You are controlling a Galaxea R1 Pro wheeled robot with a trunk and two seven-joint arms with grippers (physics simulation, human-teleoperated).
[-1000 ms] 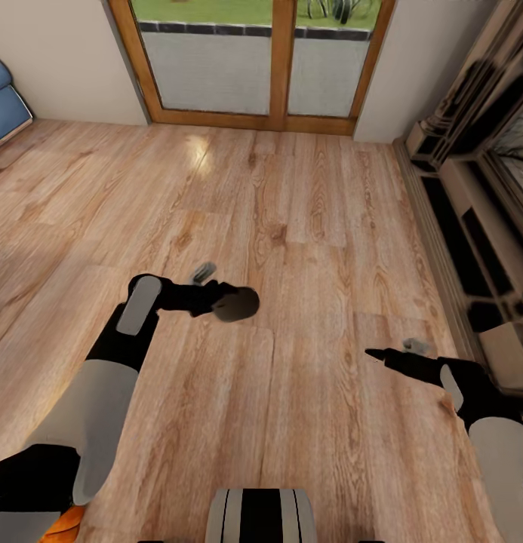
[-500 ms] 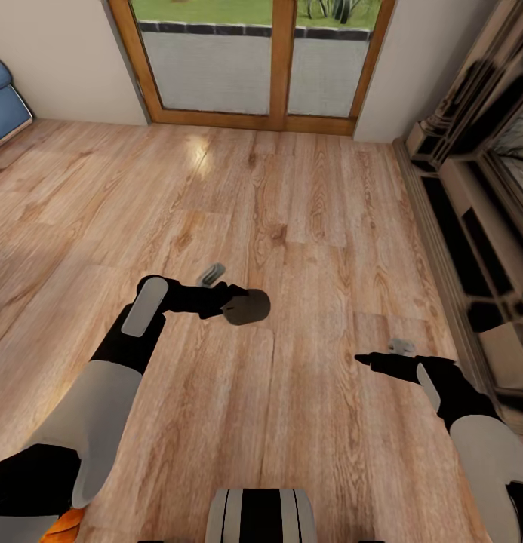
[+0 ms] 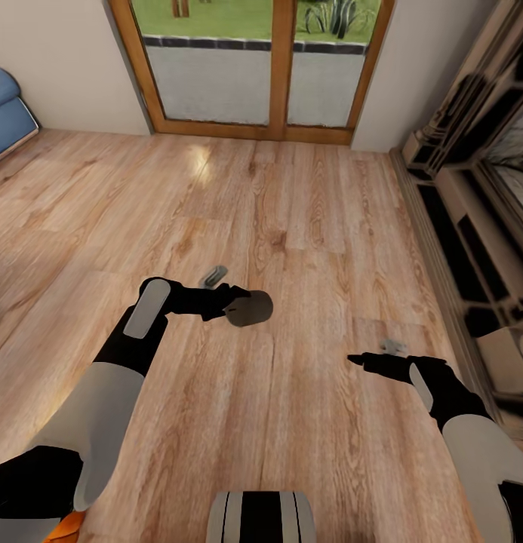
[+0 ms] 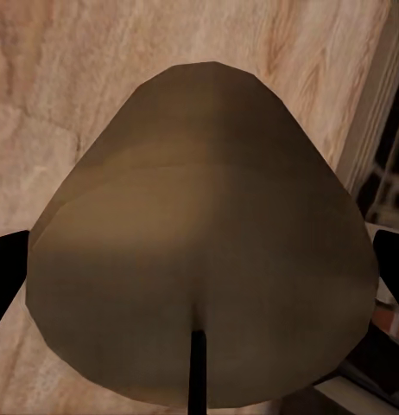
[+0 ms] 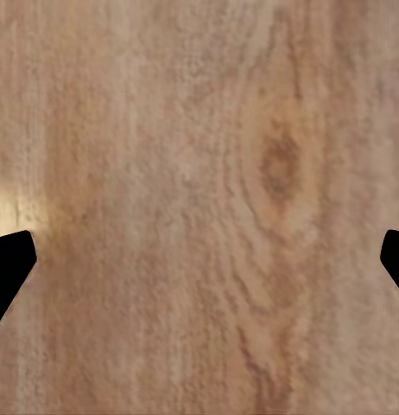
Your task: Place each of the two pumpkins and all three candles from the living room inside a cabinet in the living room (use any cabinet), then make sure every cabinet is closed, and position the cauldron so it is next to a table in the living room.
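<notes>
Carrying a candle (image 3: 250,308) in the left gripper (image 3: 242,308), fingers clamped on its sides; the wrist cam shows its tan body (image 4: 199,259) close up, long axis running straight out along the fingers. Right gripper (image 3: 353,360) empty, fingers spread wide, just plank floor (image 5: 199,173) between the tips. The fireplace surround (image 3: 472,226) sits on the robot's right, so right arm's nearer to it but the left has the load. No cabinet seen yet.

Vs 1 s back: view tipped up/shifted a bit (camera moved), left arm swung inward w/ the candle, right gripper drifted inward.
</notes>
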